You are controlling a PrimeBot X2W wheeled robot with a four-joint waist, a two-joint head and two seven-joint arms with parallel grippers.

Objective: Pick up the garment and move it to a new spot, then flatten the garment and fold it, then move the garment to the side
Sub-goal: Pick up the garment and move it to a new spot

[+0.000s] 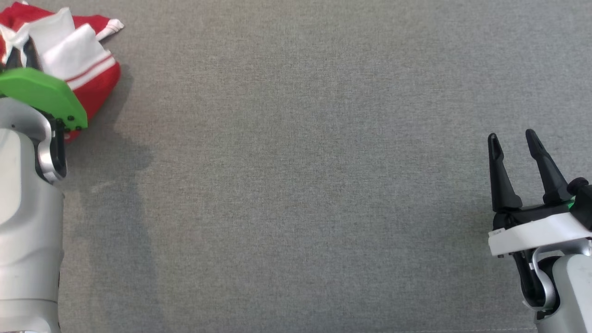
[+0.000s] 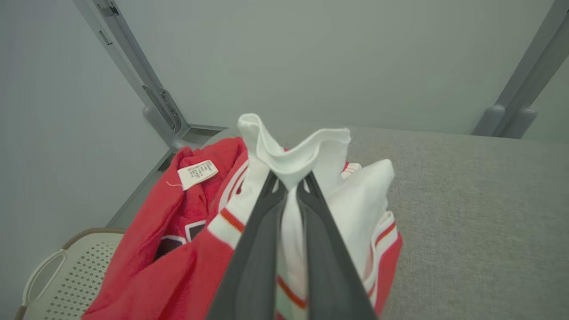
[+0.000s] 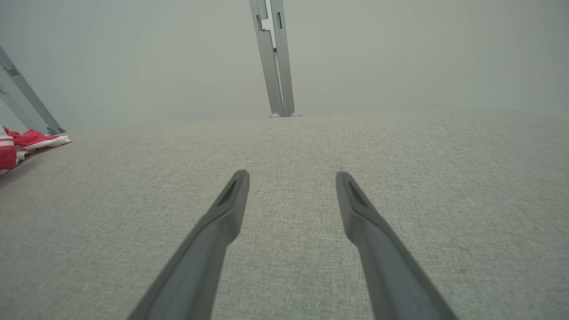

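Grey worktop (image 1: pixel 296 185): your left claw (image 2: pixel 290 180) pinches the garment (image 2: pixel 146 266) at the far-left corner; your right claw (image 1: pixel 512 136) gapes, well apart.

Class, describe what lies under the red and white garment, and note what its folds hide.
The garment rests on the grey table; a pale perforated basket shows below its edge. The table surface beneath the bunched cloth is covered.
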